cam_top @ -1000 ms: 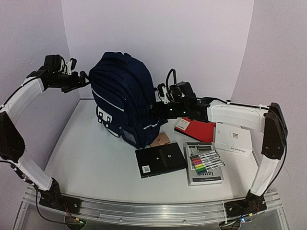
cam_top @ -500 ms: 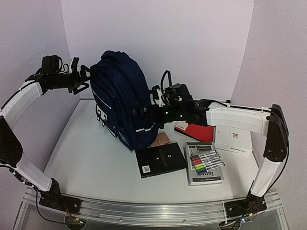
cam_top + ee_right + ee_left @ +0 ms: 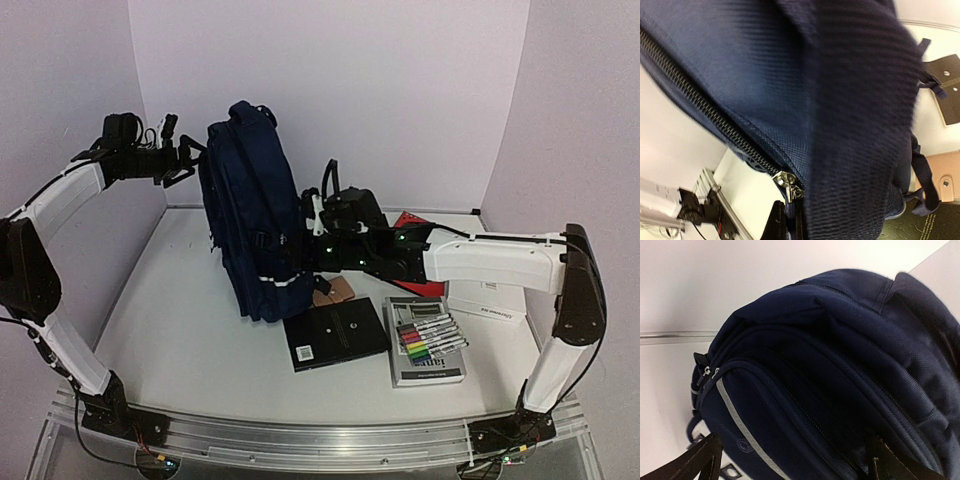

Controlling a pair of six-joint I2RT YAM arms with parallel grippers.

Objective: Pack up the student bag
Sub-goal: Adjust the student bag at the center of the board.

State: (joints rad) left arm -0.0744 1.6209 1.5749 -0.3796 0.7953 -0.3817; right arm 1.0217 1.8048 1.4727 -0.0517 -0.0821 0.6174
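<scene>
The large navy-blue fabric backpack is standing with its long axis vertical, top pointing up; the left pincer is gaping beside it, the right pincer pinching its zip pull.

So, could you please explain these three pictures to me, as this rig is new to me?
Two robot arms are bolted at the near edge of a white table. One picture looks down from above and behind them; the others come from a camera on each wrist. A large navy-blue fabric backpack stands upright. The left gripper is open beside its top, holding nothing. The right gripper is pinched shut on the pull tab of the bag's metal zip. Nearby lie a black notebook, coloured markers, a white box, a red folder and a tan leather piece.
</scene>
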